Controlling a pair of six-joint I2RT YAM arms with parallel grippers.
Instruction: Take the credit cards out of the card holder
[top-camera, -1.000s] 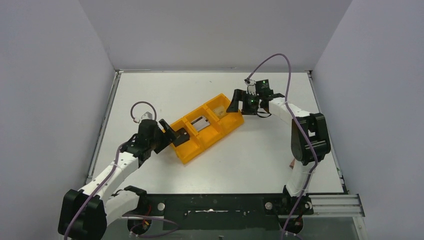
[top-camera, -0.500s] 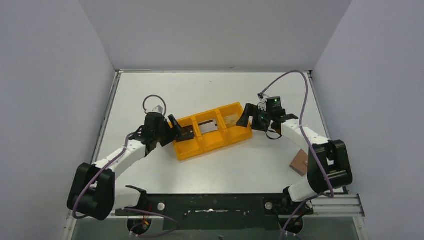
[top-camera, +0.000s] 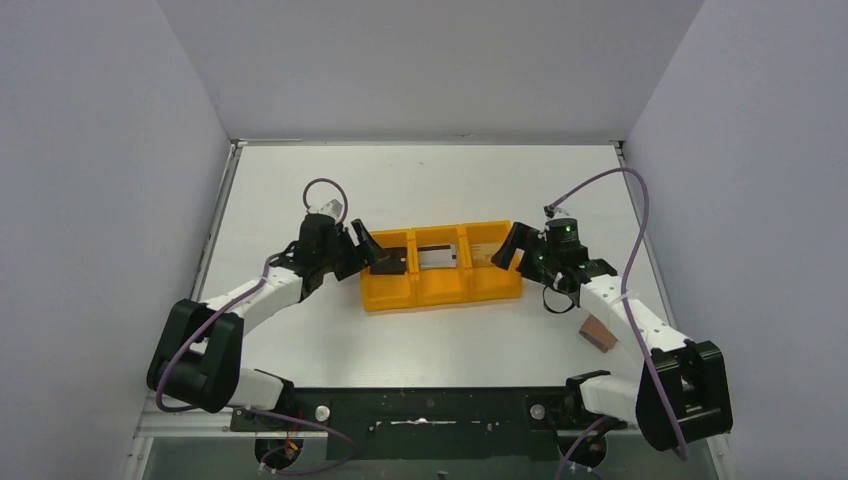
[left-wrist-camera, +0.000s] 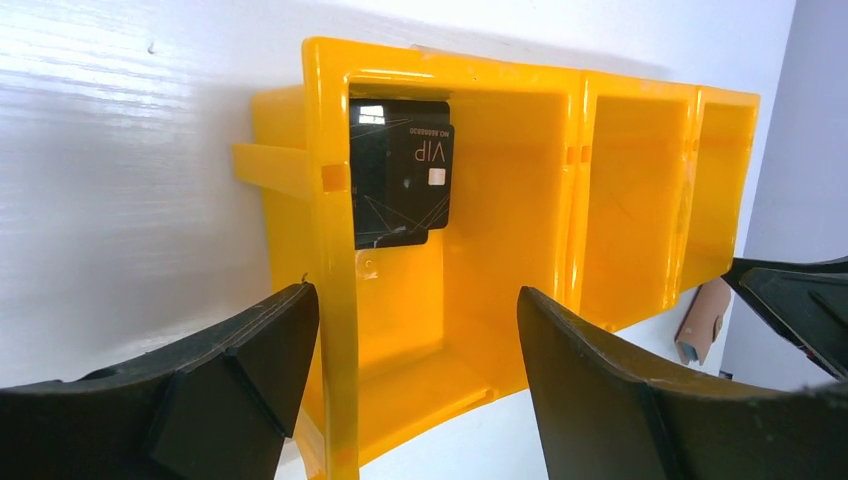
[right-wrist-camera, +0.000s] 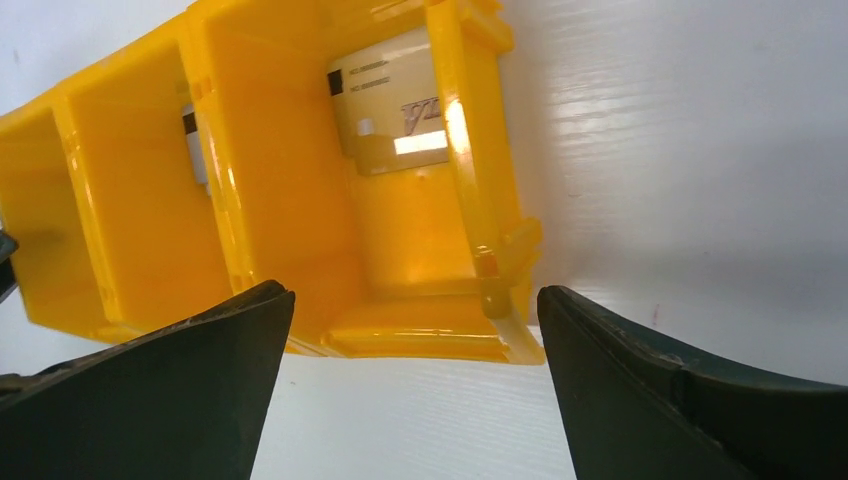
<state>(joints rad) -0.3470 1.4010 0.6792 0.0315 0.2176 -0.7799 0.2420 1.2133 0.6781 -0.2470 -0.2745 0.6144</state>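
Observation:
Several credit cards lie in an orange three-compartment tray (top-camera: 440, 290). Two black ones are in the left compartment, a silvery one (top-camera: 437, 258) in the middle, a gold-tan one (right-wrist-camera: 395, 100) in the right. The card holder (top-camera: 598, 333), small and brown, lies on the table by the right arm, apart from both grippers. My left gripper (top-camera: 378, 258) (left-wrist-camera: 415, 310) is open, its fingers either side of the tray's left end wall. My right gripper (top-camera: 508, 252) (right-wrist-camera: 415, 340) stands open at the tray's right end, holding nothing.
The white table (top-camera: 420, 180) is walled at the back and both sides. The right arm's elbow (top-camera: 690, 385) stands near the card holder at the front right. Cables loop above both wrists.
The tray has turned from a diagonal to lying level and shifted slightly right. Both grippers swung with its ends. The right arm moved off the card holder, which now shows.

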